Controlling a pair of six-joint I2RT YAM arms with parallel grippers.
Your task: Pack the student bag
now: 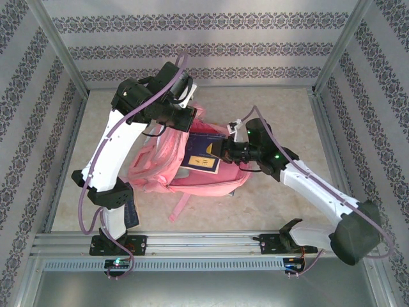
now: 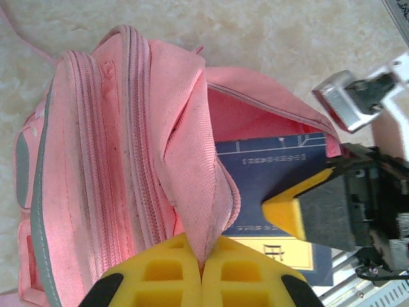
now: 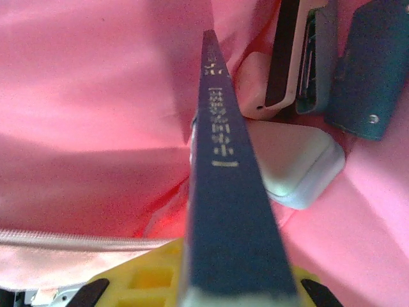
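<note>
At the bottom of the left wrist view, the left gripper (image 2: 203, 268) pinches a flap of the bag (image 2: 96, 160). The right gripper (image 3: 227, 291) pinches a blue book (image 3: 223, 166) that sits in the bag's mouth. The bag lies on the table (image 1: 223, 212), mid-frame from the top.

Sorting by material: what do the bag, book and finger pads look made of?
Bag: matte woven fabric, weave and stitched zips visible. Book: probably paper, smooth printed cover. Pads: yellow rubber or plastic, seemingly, matte with moulded cells.
</note>
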